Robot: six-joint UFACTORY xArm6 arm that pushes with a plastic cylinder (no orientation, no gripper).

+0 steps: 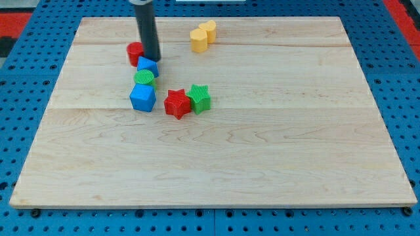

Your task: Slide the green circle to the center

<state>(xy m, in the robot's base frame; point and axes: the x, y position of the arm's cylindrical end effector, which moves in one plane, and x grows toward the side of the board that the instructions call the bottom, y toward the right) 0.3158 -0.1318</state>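
The green circle (pixel 144 78) lies left of the board's middle, squeezed between a small blue block (pixel 148 66) above it and a larger blue block (pixel 142 98) below it. My tip (pixel 152 59) stands just above the small blue block, touching or nearly touching its top edge. A red round block (pixel 134 52) sits right beside the rod on the view's left, partly hidden by it.
A red star (pixel 176 103) and a green star-like block (pixel 199 98) touch each other right of the blue block. Two yellow blocks (pixel 203 36) sit together near the view's top. The wooden board (pixel 262 151) lies on a blue pegboard.
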